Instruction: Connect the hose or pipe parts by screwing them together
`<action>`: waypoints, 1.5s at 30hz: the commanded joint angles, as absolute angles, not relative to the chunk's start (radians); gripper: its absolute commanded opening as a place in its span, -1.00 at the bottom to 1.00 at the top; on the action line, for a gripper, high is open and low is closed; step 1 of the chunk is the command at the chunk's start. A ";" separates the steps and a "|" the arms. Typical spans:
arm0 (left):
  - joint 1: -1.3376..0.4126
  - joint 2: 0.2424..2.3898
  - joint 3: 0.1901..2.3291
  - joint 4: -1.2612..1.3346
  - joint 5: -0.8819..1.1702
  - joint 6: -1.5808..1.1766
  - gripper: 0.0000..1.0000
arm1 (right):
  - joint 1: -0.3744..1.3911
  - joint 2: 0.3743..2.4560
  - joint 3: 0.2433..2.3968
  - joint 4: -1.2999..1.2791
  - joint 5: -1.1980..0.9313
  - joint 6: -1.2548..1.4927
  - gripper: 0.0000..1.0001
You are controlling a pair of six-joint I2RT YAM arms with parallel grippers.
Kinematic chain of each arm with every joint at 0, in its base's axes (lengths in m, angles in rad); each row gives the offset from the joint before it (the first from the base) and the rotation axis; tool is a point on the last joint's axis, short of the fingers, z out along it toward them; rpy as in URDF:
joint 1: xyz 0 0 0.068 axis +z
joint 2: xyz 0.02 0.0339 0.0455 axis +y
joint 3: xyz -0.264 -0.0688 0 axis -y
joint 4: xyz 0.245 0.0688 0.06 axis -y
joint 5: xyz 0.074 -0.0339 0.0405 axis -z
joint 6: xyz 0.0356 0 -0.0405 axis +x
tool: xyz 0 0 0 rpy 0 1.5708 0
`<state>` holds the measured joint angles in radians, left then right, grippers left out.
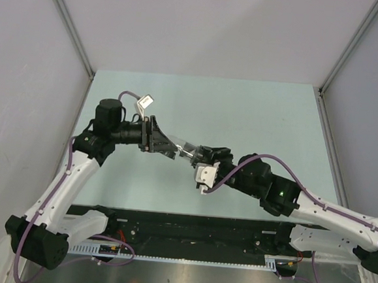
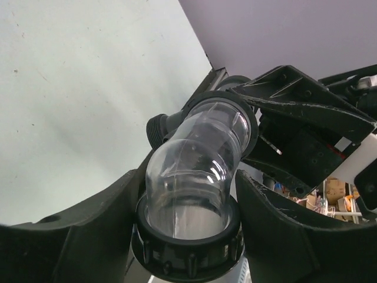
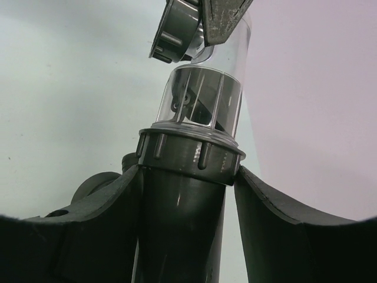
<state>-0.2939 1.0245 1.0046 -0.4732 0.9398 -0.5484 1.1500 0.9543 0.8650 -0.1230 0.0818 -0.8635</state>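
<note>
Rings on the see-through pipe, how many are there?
2. One ring sits in the left pincer; the other ring tops the grey pipe that the right pincer holds. More may be hidden.

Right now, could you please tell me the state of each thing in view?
clear elbow: held off the table between the grippers.
dark grey fitting: joined to the elbow, tightness unclear.
ring nut: on the elbow's other end.
left gripper: flanks that nut, grip unclear.
right gripper: shut on the fitting.
</note>
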 commanded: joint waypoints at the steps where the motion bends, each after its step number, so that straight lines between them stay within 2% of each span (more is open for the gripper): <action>1: -0.293 0.991 0.988 -0.419 1.029 -0.500 -0.26 | 1.099 0.945 0.887 -0.017 -0.074 -0.789 -1.00; 2: -0.293 0.976 0.980 -0.398 1.031 -0.486 -0.53 | 1.071 0.942 0.890 -0.031 -0.124 -0.758 -1.00; 4: -0.298 0.954 0.945 -0.355 1.031 -0.445 -0.75 | 1.008 0.937 0.903 -0.052 -0.324 -0.654 -1.00; 5: -0.304 0.924 0.928 -0.297 1.028 -0.402 -0.99 | 0.929 0.934 0.907 -0.063 -0.401 -0.617 -1.00; 7: -0.333 0.890 0.881 -0.244 0.996 -0.339 -0.99 | 0.849 0.942 0.916 -0.067 -0.630 -0.512 -1.00; 10: -0.370 0.842 0.815 -0.118 1.003 -0.215 -0.99 | 0.744 0.988 0.942 -0.064 -0.835 -0.399 -1.00; 13: -0.413 0.836 0.782 -0.074 1.014 -0.056 -0.99 | 0.663 1.046 0.954 -0.051 -0.992 -0.313 -1.00; 16: -0.420 0.862 0.779 -0.072 1.016 0.058 -1.00 | 0.603 1.092 0.969 -0.026 -1.060 -0.195 -1.00; 17: -0.420 0.868 0.781 -0.072 1.003 0.069 -0.99 | 0.594 1.097 0.969 -0.025 -1.061 -0.166 -1.00; 20: -0.417 0.903 0.808 -0.071 0.930 0.014 -1.00 | 0.584 1.092 0.969 -0.073 -0.964 -0.185 -0.49; 21: -0.408 0.914 0.816 -0.071 0.879 -0.001 -0.99 | 0.586 1.085 0.969 -0.093 -0.947 -0.230 -0.19; 24: -0.387 0.949 0.848 -0.069 0.829 -0.130 -1.00 | 0.597 1.051 0.963 -0.138 -0.833 -0.297 0.25; 28: -0.379 0.965 0.868 -0.067 0.813 -0.290 -0.99 | 0.646 1.025 0.951 -0.140 -0.634 -0.402 0.57; 31: -0.379 0.948 0.870 -0.066 0.801 -0.383 -0.99 | 0.681 1.016 0.942 -0.129 -0.565 -0.471 0.80; 37: -0.374 0.897 0.864 -0.066 0.785 -0.486 -1.00 | 0.768 1.014 0.937 -0.120 -0.459 -0.560 0.86; 45: -0.373 0.871 0.825 -0.072 0.692 -0.439 -1.00 | 0.845 1.055 0.876 -0.011 -0.353 -0.430 0.82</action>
<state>-0.3790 0.8841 0.8139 -0.0937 0.7563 -0.4465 0.8043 1.0409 0.9085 -0.1150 -0.4442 -0.5026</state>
